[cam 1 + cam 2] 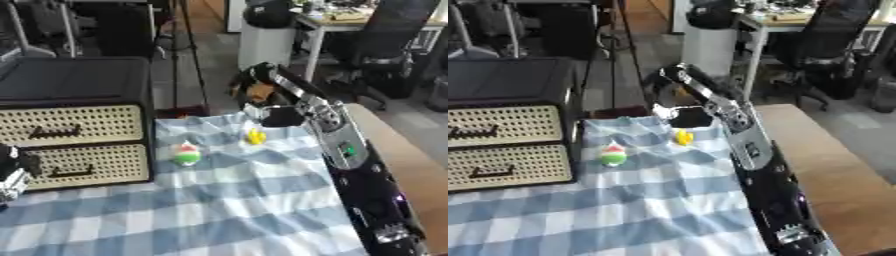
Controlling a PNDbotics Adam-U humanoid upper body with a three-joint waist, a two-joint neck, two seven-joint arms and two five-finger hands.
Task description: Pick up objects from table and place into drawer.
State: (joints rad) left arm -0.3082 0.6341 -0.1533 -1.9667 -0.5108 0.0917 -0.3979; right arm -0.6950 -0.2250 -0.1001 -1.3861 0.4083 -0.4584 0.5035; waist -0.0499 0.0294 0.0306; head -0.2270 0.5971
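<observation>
Down near us, at the lower left edge, our left hand (12, 176) is moving by the drawer chest (74, 145); we cannot tell how its fingers sit. Both drawers look closed. Farther out on the checked cloth (219, 210) lies a small red, white and green toy (186, 154). A bit farther sits a little yellow toy (255, 136). Our right hand (278, 116) hangs just past it, at the far edge of the cloth, and we cannot tell if its fingers are spread or curled. If we reach down crooked, we might knock the yellow toy off the far edge.
</observation>
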